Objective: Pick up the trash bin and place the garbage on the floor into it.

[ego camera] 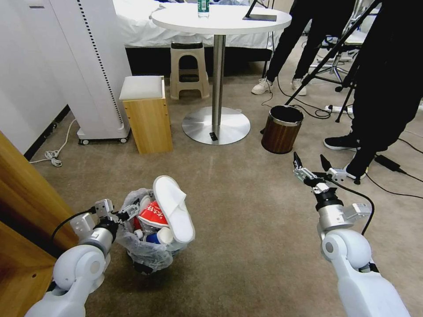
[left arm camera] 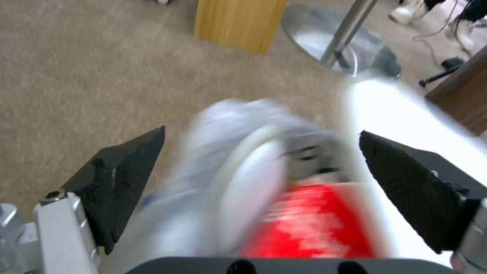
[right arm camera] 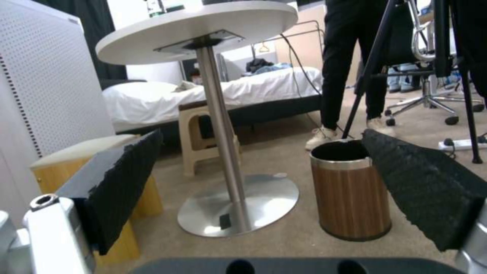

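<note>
The beige floor lies bare of litter around the trash bin, at seven o'clock in the head view. The bin stands full, a slipper protruding. The left gripper sits at its rim, fingers spread, gripping nothing. The right gripper hangs open and empty at three o'clock.

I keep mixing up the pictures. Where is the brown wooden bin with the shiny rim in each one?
Head view: the brown bin stands on the carpet right of the round table's base.
Left wrist view: a brown edge, probably it.
Right wrist view: it stands between the open fingers.
Shared landmark: the table's metal base.
</note>
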Motion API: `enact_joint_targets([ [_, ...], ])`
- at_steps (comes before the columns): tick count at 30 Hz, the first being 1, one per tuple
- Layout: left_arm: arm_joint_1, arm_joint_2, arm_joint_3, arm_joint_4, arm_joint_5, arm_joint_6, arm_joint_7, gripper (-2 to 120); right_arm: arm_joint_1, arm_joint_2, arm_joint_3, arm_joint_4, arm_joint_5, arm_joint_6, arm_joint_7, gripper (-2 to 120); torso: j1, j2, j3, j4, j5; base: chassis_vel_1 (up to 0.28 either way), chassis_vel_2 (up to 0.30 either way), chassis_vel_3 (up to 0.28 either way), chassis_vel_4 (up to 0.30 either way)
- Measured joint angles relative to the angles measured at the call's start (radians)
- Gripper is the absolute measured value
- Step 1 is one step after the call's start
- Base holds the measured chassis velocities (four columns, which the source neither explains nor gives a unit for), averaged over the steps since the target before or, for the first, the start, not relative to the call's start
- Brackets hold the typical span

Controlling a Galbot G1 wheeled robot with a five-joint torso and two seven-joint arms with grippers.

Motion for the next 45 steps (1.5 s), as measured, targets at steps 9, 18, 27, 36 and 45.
enact_joint_targets([
  [9, 0.001, 0.012, -0.041, -0.067, -0.016, -0.026, -0.002, 100, -0.021, 0.007, 0.001, 0.016, -0.004, -0.004, 0.003, 100, 0.0, 0.0, 0.0, 0.0, 0.0001, 0.0, 0.0, 0.0, 0.0],
  [18, 0.094, 0.015, -0.123, -0.164, 0.067, -0.08, 0.008, 100, -0.124, -0.008, 0.05, 0.106, -0.033, -0.023, 0.065, 100, 0.0, 0.0, 0.0, 0.0001, 0.0, 0.0, 0.0, 0.0, 0.0],
  [27, 0.214, 0.027, -0.226, -0.143, 0.216, -0.207, 0.143, 100, -0.279, 0.028, 0.164, 0.118, -0.19, 0.113, 0.054, 100, 0.0, 0.0, 0.0, -0.0001, 0.0, 0.0, 0.0, 0.0, 0.0],
  [36, 0.341, 0.069, -0.275, -0.083, 0.367, -0.34, 0.262, 100, -0.419, 0.034, 0.171, 0.065, -0.275, 0.253, 0.116, 100, 0.0, 0.0, 0.0, -0.0001, 0.0001, 0.0, 0.0, 0.0, 0.0],
  [45, 0.434, 0.076, -0.301, -0.109, 0.307, -0.365, 0.288, 100, -0.458, 0.054, 0.167, 0.075, -0.311, 0.282, 0.095, 100, 0.0, 0.0, 0.0, 0.0, 0.0, 0.0, 0.0, 0.0, 0.0],
])
